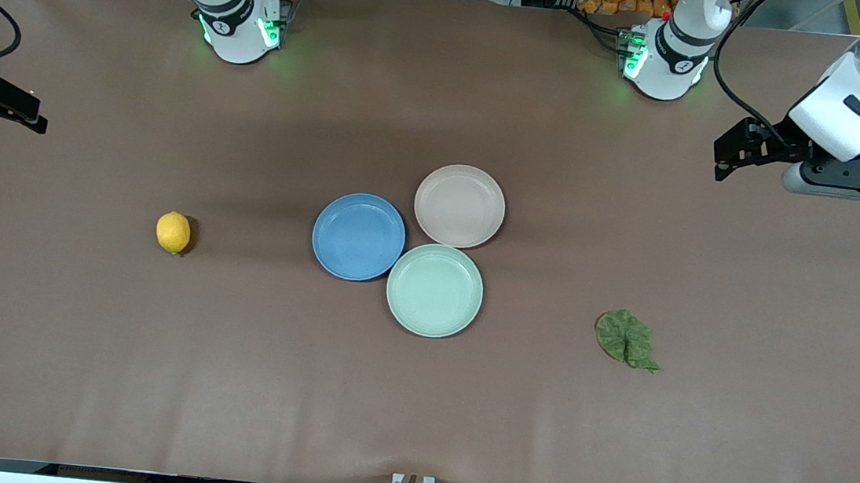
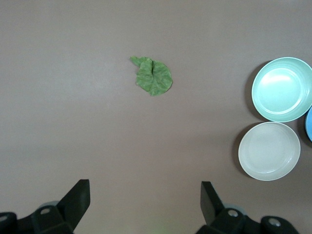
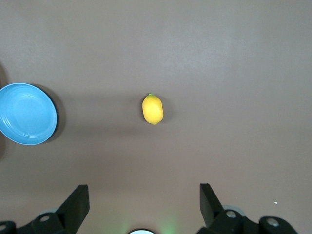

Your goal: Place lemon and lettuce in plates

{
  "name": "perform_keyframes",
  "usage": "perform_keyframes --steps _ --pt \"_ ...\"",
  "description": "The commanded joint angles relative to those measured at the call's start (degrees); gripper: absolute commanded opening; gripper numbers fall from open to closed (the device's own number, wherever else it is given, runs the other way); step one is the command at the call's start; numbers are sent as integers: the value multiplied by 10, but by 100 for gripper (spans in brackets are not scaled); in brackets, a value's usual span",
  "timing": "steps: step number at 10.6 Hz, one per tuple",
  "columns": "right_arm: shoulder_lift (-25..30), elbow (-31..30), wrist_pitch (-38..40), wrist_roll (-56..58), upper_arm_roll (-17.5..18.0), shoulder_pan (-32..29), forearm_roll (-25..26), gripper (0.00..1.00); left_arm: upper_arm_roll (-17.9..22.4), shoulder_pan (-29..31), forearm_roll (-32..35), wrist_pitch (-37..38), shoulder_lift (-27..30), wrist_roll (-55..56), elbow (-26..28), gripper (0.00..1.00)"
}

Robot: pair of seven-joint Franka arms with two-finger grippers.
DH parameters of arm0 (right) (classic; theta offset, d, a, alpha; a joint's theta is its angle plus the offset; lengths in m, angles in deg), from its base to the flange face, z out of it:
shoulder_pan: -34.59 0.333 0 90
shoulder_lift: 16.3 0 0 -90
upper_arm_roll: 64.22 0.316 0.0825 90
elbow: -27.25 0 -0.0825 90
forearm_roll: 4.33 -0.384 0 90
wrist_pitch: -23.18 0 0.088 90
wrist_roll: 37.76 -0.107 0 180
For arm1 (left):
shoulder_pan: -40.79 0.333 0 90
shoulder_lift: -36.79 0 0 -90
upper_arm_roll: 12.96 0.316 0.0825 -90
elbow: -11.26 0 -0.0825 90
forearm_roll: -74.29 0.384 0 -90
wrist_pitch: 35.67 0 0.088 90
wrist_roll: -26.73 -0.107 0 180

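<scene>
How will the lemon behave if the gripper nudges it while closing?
The lemon is a smooth oval lying loose on the flat table, so it will probably roll away. It looks firm, unlikely to squash. The right gripper is open above it.

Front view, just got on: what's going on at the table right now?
Nothing is picked up yet. Both arms wait at the table's ends with open tools: the left tool near the lettuce, the right tool near the lemon. Both items lie on the bare table. The blue plate, beige plate and green plate sit clustered mid-table, all empty.
</scene>
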Motion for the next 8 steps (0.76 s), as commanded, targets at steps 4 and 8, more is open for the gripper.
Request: perform_keyframes --steps 4,8 --pt "0 5 5 -7 -1 -2 -8 100 1 3 3 12 -6 -11 -15 100" --pt "-1 5 5 -7 -1 -2 -8 100 0 3 -3 12 -6 -9 -14 100"
